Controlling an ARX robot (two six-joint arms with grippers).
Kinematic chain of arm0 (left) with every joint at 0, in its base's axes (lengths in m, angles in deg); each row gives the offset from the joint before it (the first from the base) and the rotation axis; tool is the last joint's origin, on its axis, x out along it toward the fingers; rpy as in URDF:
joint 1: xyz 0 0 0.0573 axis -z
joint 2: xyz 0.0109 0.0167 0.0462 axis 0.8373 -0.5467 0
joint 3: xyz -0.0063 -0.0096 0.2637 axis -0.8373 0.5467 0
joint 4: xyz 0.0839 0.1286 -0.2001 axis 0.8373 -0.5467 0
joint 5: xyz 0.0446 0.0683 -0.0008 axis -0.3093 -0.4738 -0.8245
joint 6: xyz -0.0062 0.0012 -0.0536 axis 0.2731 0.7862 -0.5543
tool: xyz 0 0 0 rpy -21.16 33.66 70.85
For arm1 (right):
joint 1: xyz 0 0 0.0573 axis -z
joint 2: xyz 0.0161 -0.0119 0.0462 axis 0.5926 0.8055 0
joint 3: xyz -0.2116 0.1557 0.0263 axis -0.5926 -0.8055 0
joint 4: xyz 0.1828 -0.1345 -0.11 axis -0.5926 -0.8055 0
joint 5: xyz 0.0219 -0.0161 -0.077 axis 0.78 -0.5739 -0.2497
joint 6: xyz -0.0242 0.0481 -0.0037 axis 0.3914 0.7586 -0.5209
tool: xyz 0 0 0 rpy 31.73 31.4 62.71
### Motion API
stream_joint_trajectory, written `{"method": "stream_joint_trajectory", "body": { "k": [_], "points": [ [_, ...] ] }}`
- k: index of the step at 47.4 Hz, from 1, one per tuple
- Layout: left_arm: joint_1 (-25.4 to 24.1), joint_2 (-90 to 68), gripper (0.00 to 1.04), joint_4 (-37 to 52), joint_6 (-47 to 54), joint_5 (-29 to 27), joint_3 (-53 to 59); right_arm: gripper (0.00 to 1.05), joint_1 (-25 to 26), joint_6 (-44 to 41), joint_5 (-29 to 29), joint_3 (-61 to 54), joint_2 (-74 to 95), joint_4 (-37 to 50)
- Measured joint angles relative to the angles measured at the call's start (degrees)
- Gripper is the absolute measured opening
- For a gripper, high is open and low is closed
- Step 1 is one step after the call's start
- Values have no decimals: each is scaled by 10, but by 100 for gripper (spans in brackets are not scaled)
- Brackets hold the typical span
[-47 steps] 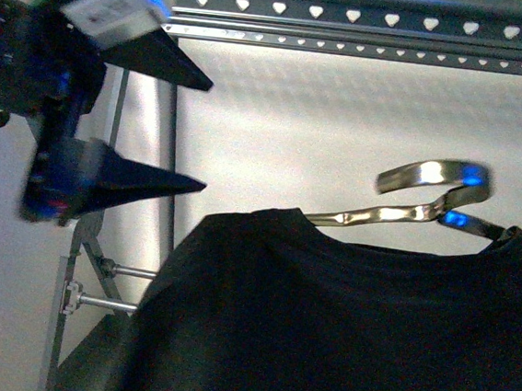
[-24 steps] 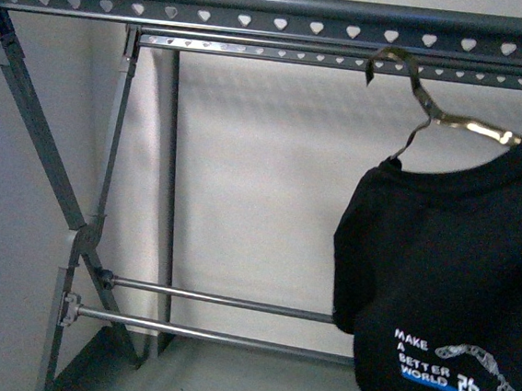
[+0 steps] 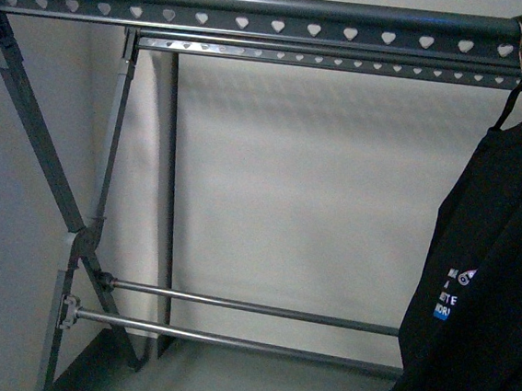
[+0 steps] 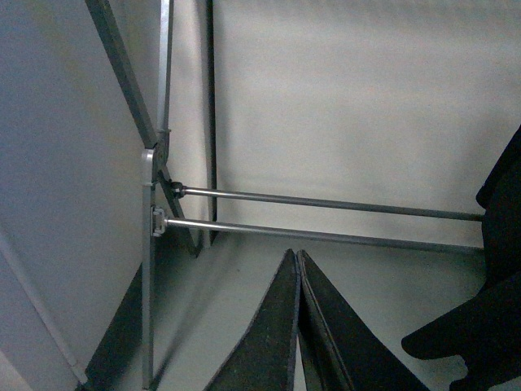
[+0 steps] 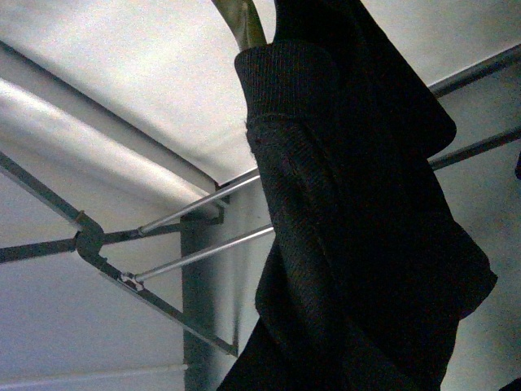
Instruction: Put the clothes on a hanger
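On T-shirt (image 3: pixel 498 274): print, text unreadable

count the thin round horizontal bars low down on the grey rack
2: the upper thin round chrome bar and the lower thin round chrome bar just below it, both running from the left folding joint toward the hanging black T-shirt, which hides their right ends.

The pale grey floor (image 3: pixel 252 384) carries the slanted legs of the large grey metal clothes rack (image 3: pixel 72 233), whose feet stand on it at the left, near the far wall.
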Motion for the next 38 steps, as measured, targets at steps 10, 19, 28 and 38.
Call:
{"method": "stream_joint_trajectory", "body": {
  "k": [10,19,28,38],
  "points": [
    [0,56,4,-26,0,0,32,20,-33,-39,-28,-127,-41,122],
    [0,111,4,-60,0,0,53,53,-46,-90,-148,-356,-195,417],
    [0,169,4,-102,0,2,67,90,-78,-148,-198,-682,-542,610],
    [0,221,4,-126,2,0,81,83,-242,-260,-273,-895,-937,297]
  ]
}}
